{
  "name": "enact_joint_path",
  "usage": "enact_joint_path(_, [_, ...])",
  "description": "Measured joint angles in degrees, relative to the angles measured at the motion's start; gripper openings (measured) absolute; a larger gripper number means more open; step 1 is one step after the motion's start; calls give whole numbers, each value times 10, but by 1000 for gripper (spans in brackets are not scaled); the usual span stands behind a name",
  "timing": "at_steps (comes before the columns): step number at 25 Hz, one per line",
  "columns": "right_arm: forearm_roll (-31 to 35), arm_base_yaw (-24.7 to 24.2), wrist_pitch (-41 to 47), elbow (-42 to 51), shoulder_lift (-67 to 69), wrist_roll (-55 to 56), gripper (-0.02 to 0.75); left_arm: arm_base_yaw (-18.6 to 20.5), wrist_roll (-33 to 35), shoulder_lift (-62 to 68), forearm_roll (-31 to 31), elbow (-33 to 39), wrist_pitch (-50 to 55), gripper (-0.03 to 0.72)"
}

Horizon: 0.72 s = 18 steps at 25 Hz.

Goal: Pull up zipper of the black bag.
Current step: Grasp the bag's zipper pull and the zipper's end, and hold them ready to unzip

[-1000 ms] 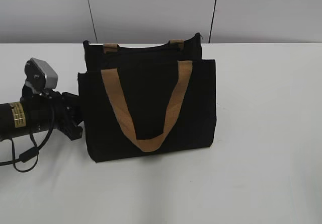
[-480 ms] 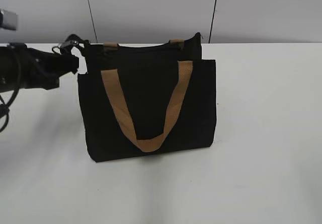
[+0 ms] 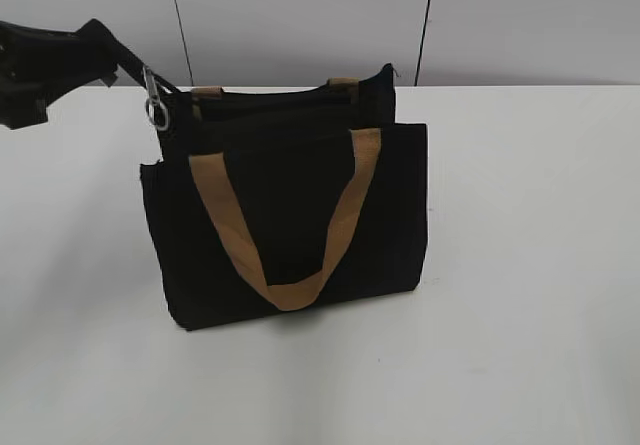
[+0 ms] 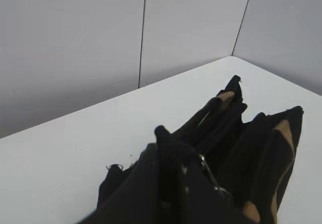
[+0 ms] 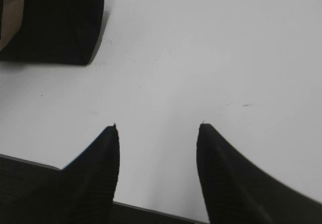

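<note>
The black bag (image 3: pixel 300 195) stands on the white table, leaning a little to the left, with a tan handle (image 3: pixel 285 290) hanging down its front. The zipper (image 3: pixel 155 107), a silver-grey pull tab, dangles at the bag's top left corner. My left gripper (image 3: pixel 113 63) is above and left of that corner, shut on the zip line's end where the tab hangs. In the left wrist view the shut fingers (image 4: pixel 173 156) pinch black material, with the tab (image 4: pixel 209 176) beside them and the bag (image 4: pixel 261 148) beyond. My right gripper (image 5: pixel 157 128) is open and empty over the table, apart from the bag (image 5: pixel 55 22).
The white table (image 3: pixel 520 265) stretches right of and in front of the bag. A grey panelled wall (image 3: pixel 300 15) stands behind. In the right wrist view the table's near edge (image 5: pixel 151 209) lies just under the fingers.
My left arm rose from low beside the bag's left side to its top left corner, then lifted up and left. The bag's top and body shifted left with it.
</note>
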Motion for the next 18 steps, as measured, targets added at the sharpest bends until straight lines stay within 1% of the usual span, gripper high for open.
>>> enact_joint_path(18, [-3, 0, 0, 0, 0, 0, 392, 0, -12, -1, 10, 0, 7, 13])
